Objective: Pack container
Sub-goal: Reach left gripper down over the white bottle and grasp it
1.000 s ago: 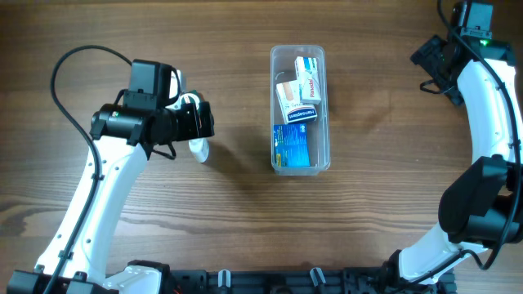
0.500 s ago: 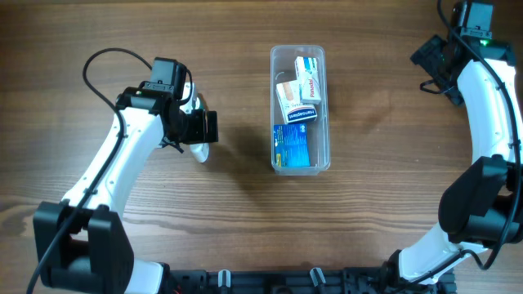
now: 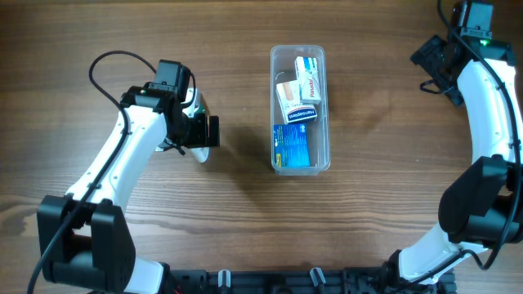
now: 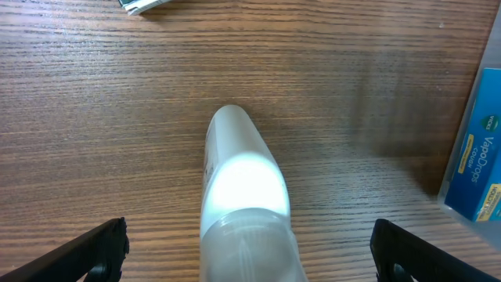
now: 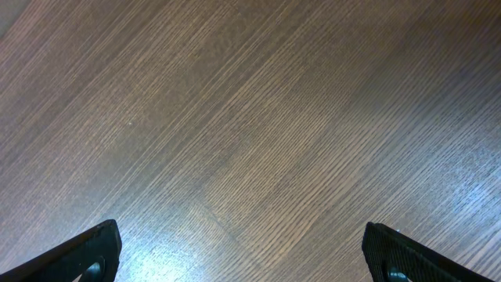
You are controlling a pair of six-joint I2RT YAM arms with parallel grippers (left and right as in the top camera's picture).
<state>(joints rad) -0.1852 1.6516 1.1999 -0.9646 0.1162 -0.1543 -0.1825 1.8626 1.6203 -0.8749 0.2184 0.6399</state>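
Note:
The container (image 3: 275, 57) is a clear plastic tub at the table's middle. It holds a blue box (image 3: 294, 145) and white medicine boxes (image 3: 308, 77). Its corner with the blue box shows at the right edge of the left wrist view (image 4: 477, 168). A white bottle (image 3: 198, 150) lies on the wood left of the container. My left gripper (image 3: 201, 131) hovers over the bottle (image 4: 244, 180), jaws open wide on either side (image 4: 250, 251), not touching it. My right gripper (image 3: 433, 64) is open and empty at the far right (image 5: 243, 251), over bare wood.
A corner of a small flat object (image 4: 145, 5) shows at the top edge of the left wrist view. The wooden table (image 3: 384, 188) surrounds the container. Cables loop off both arms.
My left arm has swung its elbow in and the gripper has shifted slightly right over the white bottle. The bottle, container and right arm have not moved.

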